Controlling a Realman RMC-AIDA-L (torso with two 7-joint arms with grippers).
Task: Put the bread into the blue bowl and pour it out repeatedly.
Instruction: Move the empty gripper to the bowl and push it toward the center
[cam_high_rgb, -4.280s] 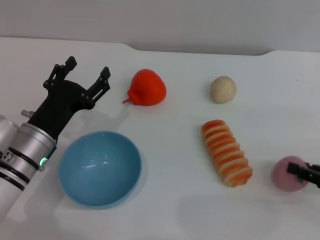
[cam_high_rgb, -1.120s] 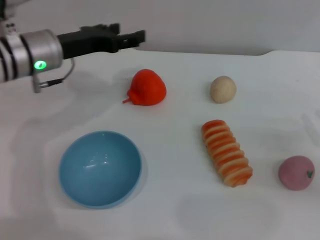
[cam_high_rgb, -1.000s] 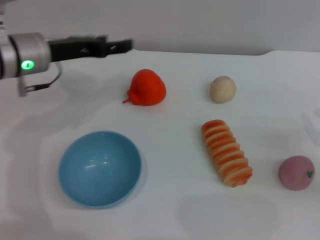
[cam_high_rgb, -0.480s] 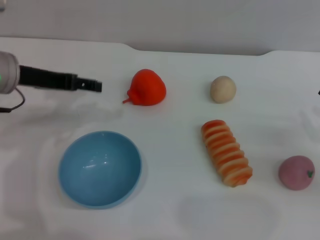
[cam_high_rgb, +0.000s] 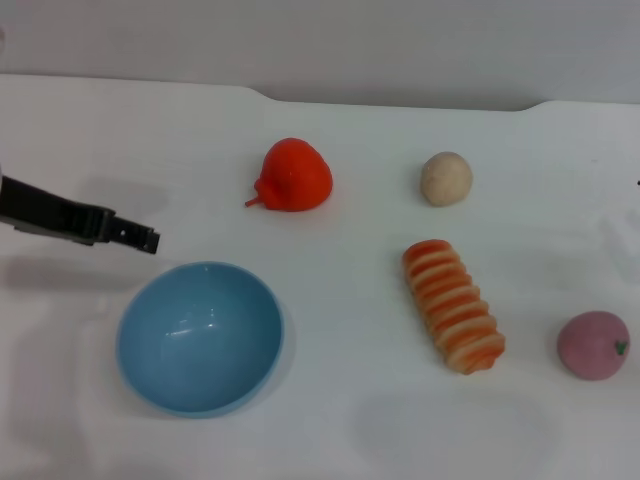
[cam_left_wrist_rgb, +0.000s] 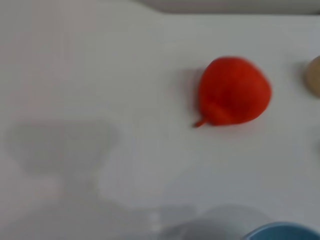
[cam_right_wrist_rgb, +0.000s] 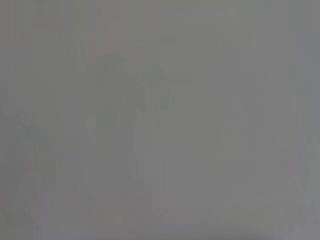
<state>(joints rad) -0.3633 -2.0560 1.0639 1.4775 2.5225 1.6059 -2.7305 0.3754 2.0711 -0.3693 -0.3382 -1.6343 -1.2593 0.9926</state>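
Lying on the white table (cam_high_rgb: 330, 420), the bread (cam_high_rgb: 453, 305) is an elongated ridged loaf, its top banded in orange and cream, set at a slant with one end toward the back and the other toward the front right. It rests well apart from the blue bowl (cam_high_rgb: 199, 337), a round, smooth, deep light-blue bowl sitting upright and holding nothing at the front left. The left gripper (cam_high_rgb: 140, 238) reaches in from the left edge, seen side-on as a thin dark bar just behind the bowl's rim (whether its fingers are parted cannot be told, and nothing shows in its hold). Behind the bowl sits a red fruit toy (cam_high_rgb: 292, 175) with a small stem, and a beige ball (cam_high_rgb: 445, 178) lies behind the bread. A pink ball (cam_high_rgb: 593, 345) sits near the right edge, just beside the loaf's front end. Only blank grey fills the right wrist view.
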